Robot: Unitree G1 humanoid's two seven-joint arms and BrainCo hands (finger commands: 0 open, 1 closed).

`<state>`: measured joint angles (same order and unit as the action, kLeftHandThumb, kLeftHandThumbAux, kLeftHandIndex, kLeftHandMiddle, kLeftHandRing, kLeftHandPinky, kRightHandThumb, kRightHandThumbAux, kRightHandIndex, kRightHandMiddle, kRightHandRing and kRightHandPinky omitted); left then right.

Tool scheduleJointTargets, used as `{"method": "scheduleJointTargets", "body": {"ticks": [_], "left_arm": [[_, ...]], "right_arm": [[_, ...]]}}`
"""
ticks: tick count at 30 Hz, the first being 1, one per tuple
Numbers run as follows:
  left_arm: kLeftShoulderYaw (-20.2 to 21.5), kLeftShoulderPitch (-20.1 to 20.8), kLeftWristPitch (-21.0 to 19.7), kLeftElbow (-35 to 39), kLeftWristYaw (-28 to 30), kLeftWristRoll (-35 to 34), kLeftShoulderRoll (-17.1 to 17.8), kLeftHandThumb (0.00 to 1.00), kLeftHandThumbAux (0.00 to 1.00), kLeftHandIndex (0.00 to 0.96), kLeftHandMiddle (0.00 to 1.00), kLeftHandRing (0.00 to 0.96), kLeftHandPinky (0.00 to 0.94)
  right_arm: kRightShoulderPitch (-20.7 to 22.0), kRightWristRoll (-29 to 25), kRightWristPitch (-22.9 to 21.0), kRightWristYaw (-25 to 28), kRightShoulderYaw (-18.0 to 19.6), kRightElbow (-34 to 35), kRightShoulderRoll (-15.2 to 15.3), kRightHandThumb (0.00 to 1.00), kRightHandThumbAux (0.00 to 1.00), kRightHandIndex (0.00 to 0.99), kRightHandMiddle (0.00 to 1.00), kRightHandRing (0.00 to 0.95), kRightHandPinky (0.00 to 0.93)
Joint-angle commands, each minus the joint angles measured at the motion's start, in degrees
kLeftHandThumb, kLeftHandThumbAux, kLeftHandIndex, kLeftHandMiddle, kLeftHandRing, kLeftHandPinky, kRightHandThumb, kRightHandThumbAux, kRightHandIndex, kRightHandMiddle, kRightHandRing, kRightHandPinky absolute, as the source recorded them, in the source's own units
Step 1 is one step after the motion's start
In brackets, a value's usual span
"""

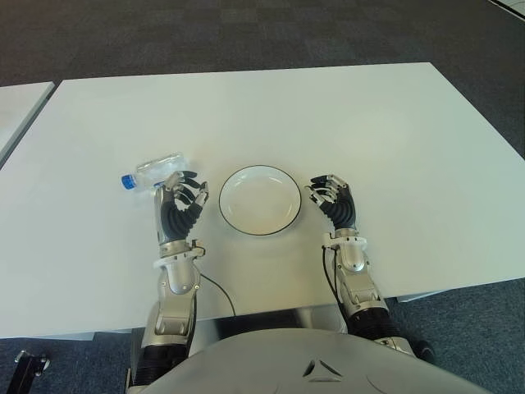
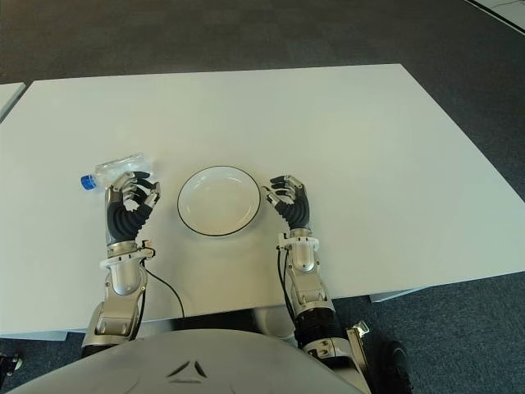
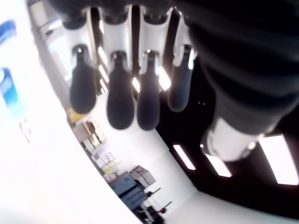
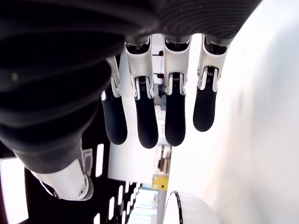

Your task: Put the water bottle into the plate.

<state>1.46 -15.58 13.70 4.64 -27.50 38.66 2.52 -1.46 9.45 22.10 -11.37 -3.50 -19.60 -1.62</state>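
Observation:
A clear water bottle (image 1: pixel 157 170) with a blue cap lies on its side on the white table (image 1: pixel 344 115), to the left of the plate. The white plate (image 1: pixel 224 215) with a thin dark rim sits empty near the table's middle. My left hand (image 1: pixel 182 194) is just in front of the bottle, between it and the plate; its fingers (image 3: pixel 120 100) hang loosely curled and hold nothing. My right hand (image 1: pixel 330 194) shows right of the plate, fingers (image 4: pixel 145 116) relaxed and empty, with the plate rim (image 4: pixel 175 205) close by.
A second white table (image 1: pixel 20 103) stands apart at the far left. Dark carpet (image 1: pixel 246 33) lies beyond the table's back edge and to its right. A thin black cable (image 1: pixel 217 291) trails from my left forearm over the front edge.

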Motion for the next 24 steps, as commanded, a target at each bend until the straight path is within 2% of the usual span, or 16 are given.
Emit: {"method": "scheduleJointTargets", "body": {"ticks": [1, 2, 5, 8, 13, 19, 22, 24], "left_arm": [[1.9, 5.7, -8.8, -0.5, -0.4, 9.9, 6.8, 0.649, 0.636, 0.263, 0.168, 0.169, 0.191], [2.1, 6.8, -9.9, -1.4, -0.2, 10.5, 7.9, 0.65, 0.581, 0.19, 0.123, 0.121, 0.141], [2.0, 9.2, -12.7, -4.3, -1.0, 12.2, 10.6, 0.653, 0.502, 0.073, 0.048, 0.046, 0.056], [1.0, 11.4, -16.8, -7.3, -1.5, 15.0, 12.7, 0.656, 0.438, 0.024, 0.015, 0.015, 0.018], [-1.3, 15.9, -27.0, -11.4, 0.6, 20.1, 14.2, 0.649, 0.345, 0.003, 0.002, 0.002, 0.002], [-4.0, 19.1, -37.8, -12.8, 5.1, 23.8, 15.0, 0.615, 0.262, 0.0, 0.0, 0.0, 0.0], [-5.0, 20.8, -41.3, -13.6, 7.5, 24.4, 15.7, 0.596, 0.228, 0.0, 0.0, 0.0, 0.0], [-5.4, 25.1, -44.0, -18.1, 10.6, 23.9, 17.1, 0.588, 0.208, 0.0, 0.0, 0.0, 0.0]], "right_arm": [[-0.2, 0.3, -1.8, -0.3, -0.2, -0.1, -0.7, 0.706, 0.737, 0.416, 0.417, 0.391, 0.388], [-0.2, 0.2, -1.8, -0.3, -0.2, -0.1, -0.7, 0.706, 0.737, 0.416, 0.417, 0.391, 0.388], [-0.1, 0.3, -1.9, -0.4, -0.3, -0.2, -0.9, 0.706, 0.737, 0.416, 0.416, 0.39, 0.386], [-0.1, 0.3, -1.9, -0.4, -0.4, -0.2, -1.0, 0.705, 0.737, 0.416, 0.414, 0.388, 0.385], [-0.2, 0.1, -2.0, -0.2, -0.3, -0.2, -1.0, 0.701, 0.738, 0.415, 0.408, 0.387, 0.387], [-0.2, 0.4, -1.9, -0.4, -0.4, -0.3, -1.2, 0.7, 0.738, 0.415, 0.405, 0.388, 0.393], [-0.2, 0.5, -1.9, -0.5, -0.4, -0.2, -1.2, 0.7, 0.738, 0.415, 0.406, 0.389, 0.394], [-0.3, 0.6, -1.9, -0.5, -0.4, -0.1, -1.2, 0.7, 0.738, 0.416, 0.406, 0.39, 0.396]]}}
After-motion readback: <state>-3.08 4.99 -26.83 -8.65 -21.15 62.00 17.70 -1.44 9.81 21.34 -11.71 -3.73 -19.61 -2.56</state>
